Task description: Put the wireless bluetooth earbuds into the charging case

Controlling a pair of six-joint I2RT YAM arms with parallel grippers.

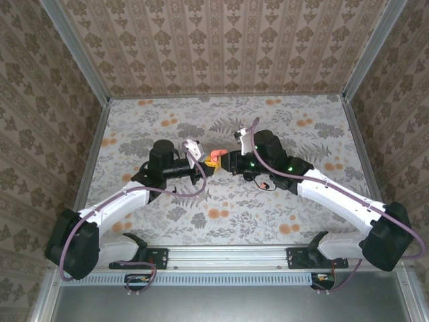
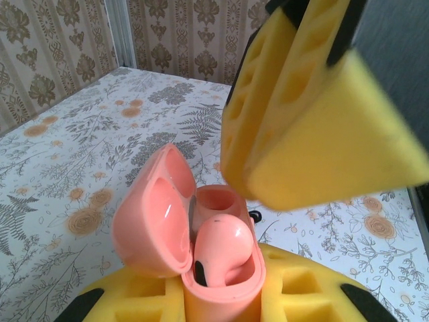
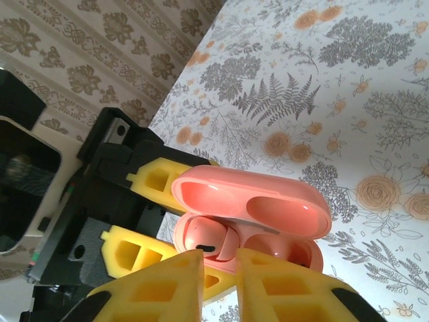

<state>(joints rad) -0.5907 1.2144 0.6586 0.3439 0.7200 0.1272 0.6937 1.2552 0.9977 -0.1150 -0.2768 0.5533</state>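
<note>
Midway across the counter, between the two arms, the case was held by the left pincer, with the right pincer just to its right.

Seen from the left wrist, the left pincer was clenched on the lower body of the case, one yellow finger on each side. The lid stood open, swung over to the left of that view. One earbud, salmon-pink like the case with a small dark patch at its lower end, sat in the socket nearer the left pincer. The farther socket showed only its pink hollow. The right pincer hung over the far right of the case, its yellow fingers drawn together. Its lower edge came very close to the far socket, but I could not tell whether it touched.

From the right wrist, the right pincer was all but closed, with only a narrow slit between its fingers and nothing visible in it. Just beyond its tips lay the open case, with the earbud in the left socket. The floral counter lay beyond, and the case appeared to be lifted clear of it.
</note>
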